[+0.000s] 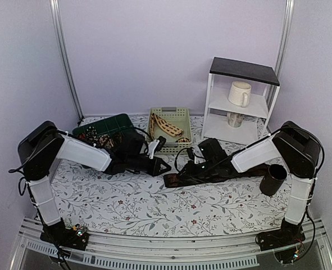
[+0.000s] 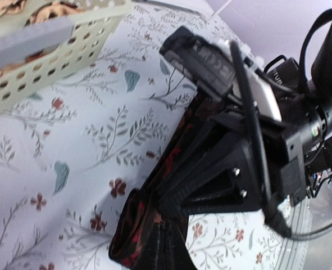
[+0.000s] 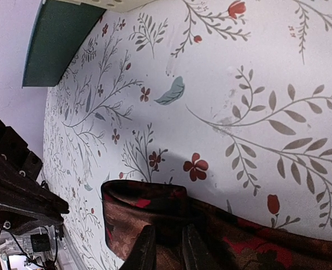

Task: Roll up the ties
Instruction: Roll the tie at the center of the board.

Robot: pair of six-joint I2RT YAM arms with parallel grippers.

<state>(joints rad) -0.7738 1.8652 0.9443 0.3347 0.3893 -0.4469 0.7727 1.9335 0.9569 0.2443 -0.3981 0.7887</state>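
A dark brown-black tie with red flowers [image 1: 210, 175] lies across the middle of the table. Its left end is folded back into a loop [image 3: 137, 205]. My right gripper [image 3: 169, 228] is shut on that folded end, with fabric between its fingers. My left gripper [image 2: 163, 225] is shut, its tips above the fold [image 2: 129, 225] and clear of it; nothing shows between its jaws. In the top view the two grippers are close together near the tie's left end, the left [image 1: 164, 166] and the right [image 1: 181, 174]. A beige tie [image 1: 167, 125] lies in the pale basket.
The pale green basket [image 1: 182, 115] stands behind the grippers, with a dark green tray [image 1: 112, 121] holding small rolled coils [image 1: 91, 134] to its left. A black cup [image 1: 273, 179] stands by the right arm. A white shelf [image 1: 241, 70] with two mugs is at the back right.
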